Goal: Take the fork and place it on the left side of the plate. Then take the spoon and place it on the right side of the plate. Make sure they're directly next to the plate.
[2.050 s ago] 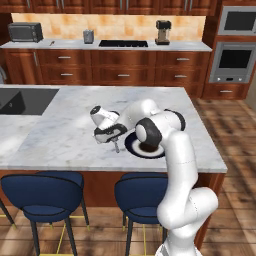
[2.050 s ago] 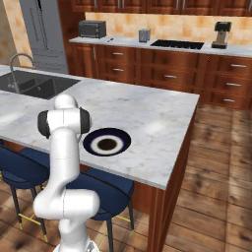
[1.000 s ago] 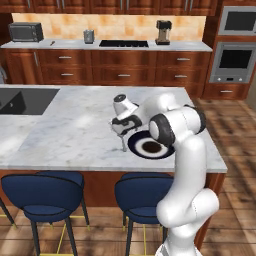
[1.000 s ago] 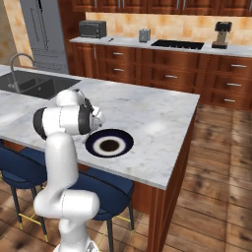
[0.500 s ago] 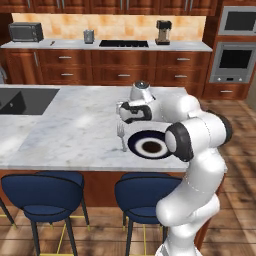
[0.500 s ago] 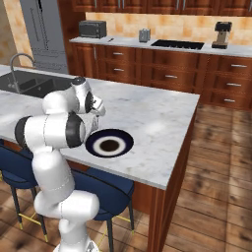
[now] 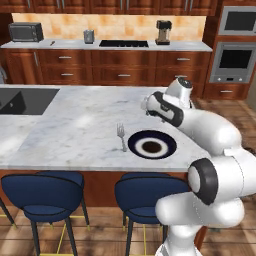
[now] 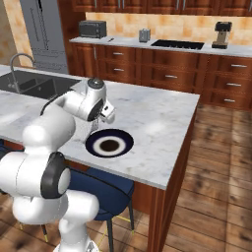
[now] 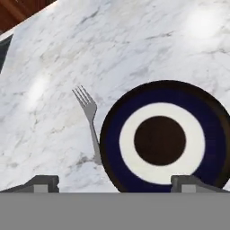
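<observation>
On the worktop [image 7: 75,130], the fork [image 9: 90,121] is laid lengthwise beside the plate [image 9: 108,134], below the wide, empty jaws.

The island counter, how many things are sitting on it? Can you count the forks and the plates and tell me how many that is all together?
Forks: 1, the fork, lying right beside the plate's left edge.
Plates: 1, the plate, dark blue rim, white ring, brown middle.
Total: 2 things on the marble counter.
</observation>
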Controlling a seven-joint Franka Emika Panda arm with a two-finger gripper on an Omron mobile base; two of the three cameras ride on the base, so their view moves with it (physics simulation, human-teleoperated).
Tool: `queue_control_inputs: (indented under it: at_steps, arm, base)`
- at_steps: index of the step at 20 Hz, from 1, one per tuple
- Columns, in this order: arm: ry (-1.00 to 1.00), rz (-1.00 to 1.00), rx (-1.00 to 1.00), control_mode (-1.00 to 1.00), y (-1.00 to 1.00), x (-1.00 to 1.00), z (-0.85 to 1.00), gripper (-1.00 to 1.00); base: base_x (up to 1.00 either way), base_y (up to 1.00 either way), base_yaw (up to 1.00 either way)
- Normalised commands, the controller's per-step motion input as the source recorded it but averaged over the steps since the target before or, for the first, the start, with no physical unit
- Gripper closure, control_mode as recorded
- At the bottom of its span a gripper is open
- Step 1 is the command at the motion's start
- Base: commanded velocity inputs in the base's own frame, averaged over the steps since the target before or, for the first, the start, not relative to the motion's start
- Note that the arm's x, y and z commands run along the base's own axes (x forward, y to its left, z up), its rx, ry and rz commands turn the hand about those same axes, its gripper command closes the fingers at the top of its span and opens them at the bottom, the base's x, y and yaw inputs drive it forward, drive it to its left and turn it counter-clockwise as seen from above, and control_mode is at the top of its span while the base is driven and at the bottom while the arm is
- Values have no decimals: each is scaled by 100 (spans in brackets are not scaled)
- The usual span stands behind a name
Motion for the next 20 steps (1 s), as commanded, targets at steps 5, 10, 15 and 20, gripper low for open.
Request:
queue_control_inputs:
  at_steps: [5,10,15,20]
  arm:
    - [4,-14,2,-100,-65,-100,2,-100]
    - [4,-16,-3,-100,-46,-100,0,-100]
    - [0,-17,-5,-100,-36,-100,0,-100]
    - [0,-10,-6,-100,-8,-90,-10,-100]
  base:
    - [0,0,0]
    - [0,0,0]
    - [0,0,0]
    - [0,0,0]
